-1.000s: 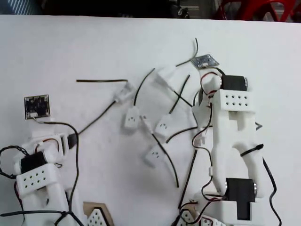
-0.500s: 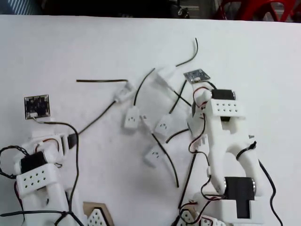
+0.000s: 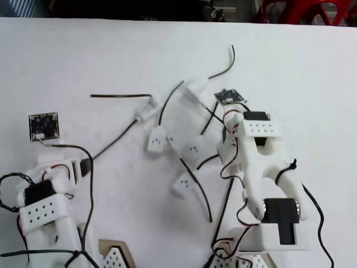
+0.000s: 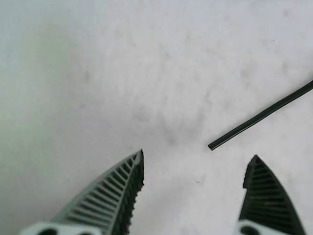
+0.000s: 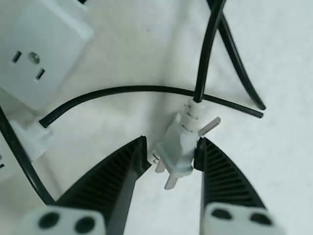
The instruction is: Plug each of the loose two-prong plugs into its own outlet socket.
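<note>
A white two-prong plug (image 5: 180,147) on a black cord lies on the table between the fingers of my right gripper (image 5: 171,139). The gripper is open, one finger touching the plug's side and the other a small gap away. A white outlet socket (image 5: 36,56) lies close beside it. From above, the right arm (image 3: 248,148) covers that plug, with three sockets (image 3: 157,139) (image 3: 194,149) (image 3: 183,185) to its left. Two more plugs (image 3: 146,110) (image 3: 196,86) lie farther back. My left gripper (image 4: 195,159) hangs open over bare table near a cut cord end (image 4: 211,145).
Loose black cords (image 3: 198,187) cross the table's middle, and several run under and around the right arm. The left arm (image 3: 44,201) sits at the near left corner, with its own dark cable (image 3: 89,167) looping beside it. White table stretches behind and to the left.
The right arm has drawn back toward its base and shifted left, nearer the sockets. The left arm, plugs and sockets have stayed where they were.
</note>
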Controlling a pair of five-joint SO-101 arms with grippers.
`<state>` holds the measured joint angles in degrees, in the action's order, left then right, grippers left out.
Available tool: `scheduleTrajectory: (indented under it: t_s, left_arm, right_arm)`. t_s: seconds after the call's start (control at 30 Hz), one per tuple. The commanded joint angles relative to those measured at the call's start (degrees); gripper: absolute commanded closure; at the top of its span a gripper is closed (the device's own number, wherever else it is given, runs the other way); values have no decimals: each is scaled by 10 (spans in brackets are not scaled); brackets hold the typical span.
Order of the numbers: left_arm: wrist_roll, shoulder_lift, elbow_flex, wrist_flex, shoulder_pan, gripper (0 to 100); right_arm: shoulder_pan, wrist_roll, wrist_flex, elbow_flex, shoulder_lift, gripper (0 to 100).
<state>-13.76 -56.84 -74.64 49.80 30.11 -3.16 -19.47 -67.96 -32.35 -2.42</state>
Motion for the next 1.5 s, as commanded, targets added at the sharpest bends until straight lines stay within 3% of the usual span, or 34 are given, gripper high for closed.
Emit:
scheduleTrajectory:
  t_s: [0.0,0.53,0.73,1.1,1.47]
  left_arm:
    - [-3,-19,2,-11,1,676]
    - [-3,-19,2,-11,1,676]
    - [-3,-19,2,-11,1,676]
    - [-3,-19,2,-11,1,676]
    - [-3,-19,2,-11,1,676]
  right_arm:
    - [-1,5,5,13,0,840]
    - [13,6,-14,31,0,842]
    - [19,31,22,32,5,947]
    - [17,29,16,32,-7,979]
    - [6,28,-109,28,-248,981]
